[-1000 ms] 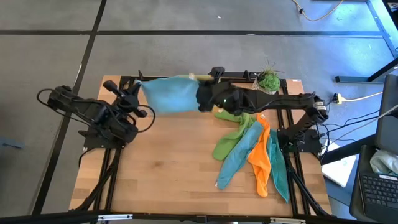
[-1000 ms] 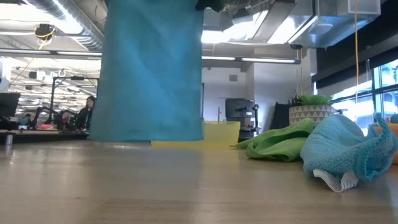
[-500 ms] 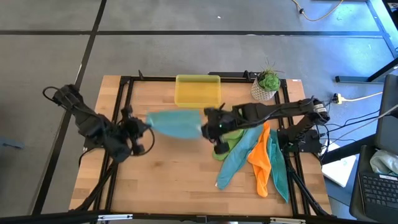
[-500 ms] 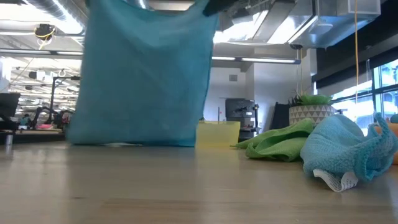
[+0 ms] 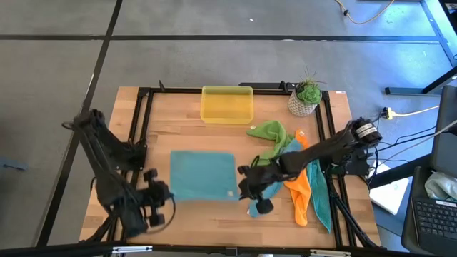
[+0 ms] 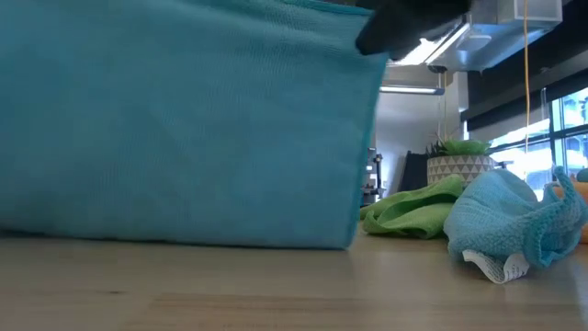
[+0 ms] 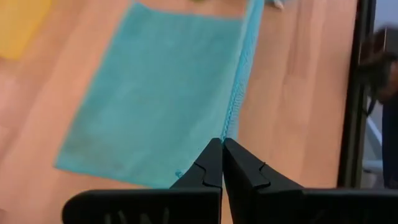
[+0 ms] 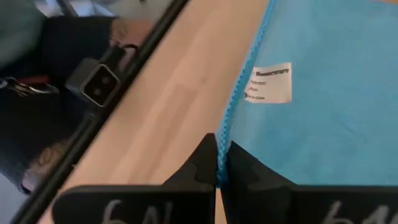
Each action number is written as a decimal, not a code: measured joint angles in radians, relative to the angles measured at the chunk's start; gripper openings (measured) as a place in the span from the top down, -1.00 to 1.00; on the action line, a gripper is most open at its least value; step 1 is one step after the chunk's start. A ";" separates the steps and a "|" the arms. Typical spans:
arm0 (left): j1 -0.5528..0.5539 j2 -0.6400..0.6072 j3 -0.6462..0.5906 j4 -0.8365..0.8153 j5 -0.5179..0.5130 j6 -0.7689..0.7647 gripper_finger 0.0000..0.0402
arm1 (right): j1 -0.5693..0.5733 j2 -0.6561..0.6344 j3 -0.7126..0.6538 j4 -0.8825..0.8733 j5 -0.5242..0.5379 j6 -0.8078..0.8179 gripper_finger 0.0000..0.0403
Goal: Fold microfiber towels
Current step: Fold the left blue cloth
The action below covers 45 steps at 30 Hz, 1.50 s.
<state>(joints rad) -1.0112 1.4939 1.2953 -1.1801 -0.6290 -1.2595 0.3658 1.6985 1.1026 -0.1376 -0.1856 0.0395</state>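
One teal towel point(image 5: 203, 175), centre frame in the high view, hangs by its near corners from your left gripper point(image 5: 158, 202) and right gripper point(image 5: 245, 187), jaws pinched shut, unfolded. Four towels point(image 5: 293, 171) lie heaped right of it on the tabletop point(image 5: 207, 214), untouched; folding has barely begun.

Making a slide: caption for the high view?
Both hands stretch a teal towel above the table.

From straight overhead we see the whole wooden table point(image 5: 193, 221), both arms and the floor around it. From table height we look level across the boards into the room, with a teal towel point(image 6: 184, 119) close enough to fill most of our view. Each wrist camera looks steeply down, close over that same towel point(image 7: 155, 106) point(image 8: 323, 93), which the overhead view point(image 5: 203, 175) shares.
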 joint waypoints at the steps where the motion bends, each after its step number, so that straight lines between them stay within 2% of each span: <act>1: -0.007 0.031 0.000 0.016 0.005 -0.014 1.00 | 0.010 0.000 -0.026 0.044 -0.001 0.014 0.96; 5: -0.020 0.144 0.000 0.025 0.016 -0.094 1.00 | 0.032 0.000 -0.086 0.176 -0.002 0.040 0.96; 8: -0.010 0.196 0.000 0.019 0.035 -0.100 1.00 | 0.023 0.000 -0.100 0.200 -0.035 0.030 0.96; 13: 0.050 0.224 0.000 -0.103 0.035 -0.154 1.00 | -0.067 0.010 -0.100 0.184 -0.025 -0.030 0.96; 16: 0.079 0.227 -0.032 -0.114 0.033 -0.153 1.00 | -0.124 0.039 -0.100 0.158 -0.014 -0.045 0.96; 22: 0.169 0.227 -0.160 -0.220 0.048 -0.176 1.00 | -0.221 0.103 -0.100 0.181 0.183 -0.139 0.96; 26: 0.231 0.227 -0.237 -0.225 0.035 -0.173 1.00 | -0.290 0.114 -0.099 0.184 0.249 -0.166 0.96; 36: 0.319 0.227 -0.331 -0.195 -0.019 -0.143 1.00 | -0.399 0.122 -0.098 0.192 0.235 -0.225 0.96; 45: 0.346 0.226 -0.364 -0.136 -0.020 -0.094 1.00 | -0.423 0.180 -0.098 0.236 0.187 -0.219 0.90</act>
<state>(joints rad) -0.6651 1.7203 0.9315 -1.3161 -0.6485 -1.3537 -0.0574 1.8789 1.0042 0.0979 0.0015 -0.1799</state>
